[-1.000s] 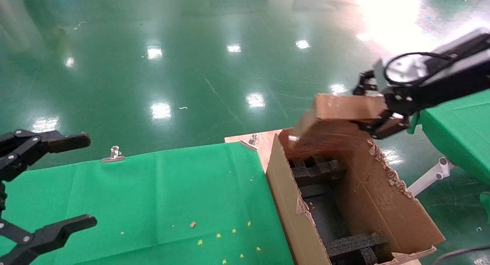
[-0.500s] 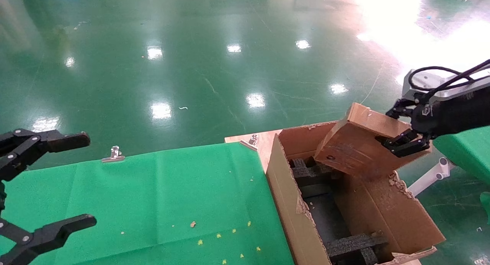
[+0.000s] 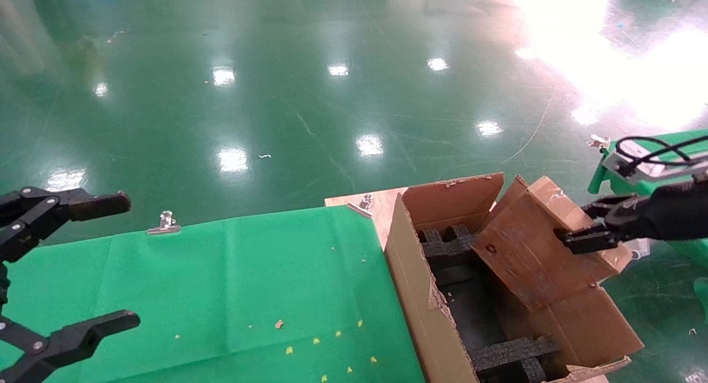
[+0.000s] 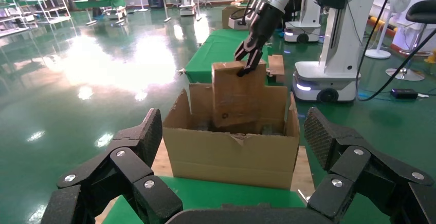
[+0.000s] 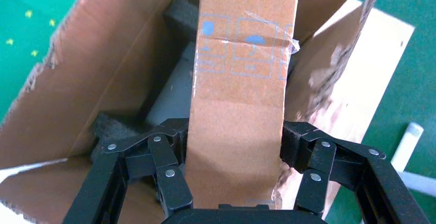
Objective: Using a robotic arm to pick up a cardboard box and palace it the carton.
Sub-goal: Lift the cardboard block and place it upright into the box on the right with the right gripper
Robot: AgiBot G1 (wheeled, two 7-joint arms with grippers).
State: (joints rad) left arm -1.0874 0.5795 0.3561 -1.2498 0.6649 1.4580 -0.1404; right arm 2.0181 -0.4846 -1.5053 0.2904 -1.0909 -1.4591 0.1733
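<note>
— Right end effector (image 3: 581,228) clamped on small scuffed brown cardboard box (image 3: 531,244), tilted over large ragged-flapped brown carton (image 3: 409,272), three o'clock side?
— Yes. Likely light, stiff; gripped across narrow end. Left end effector (image 3: 83,261) spread wide, parked.

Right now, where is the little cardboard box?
In the head view, the cardboard box is on the robot's right, tilted over the carton's right flap, lower end dipping inside, held by the right gripper.

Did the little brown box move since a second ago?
Yes. The cardboard box, gripped by the right gripper, has dropped and swung rightward: it was above the carton's far flap, and now tilts down into its opening.
</note>
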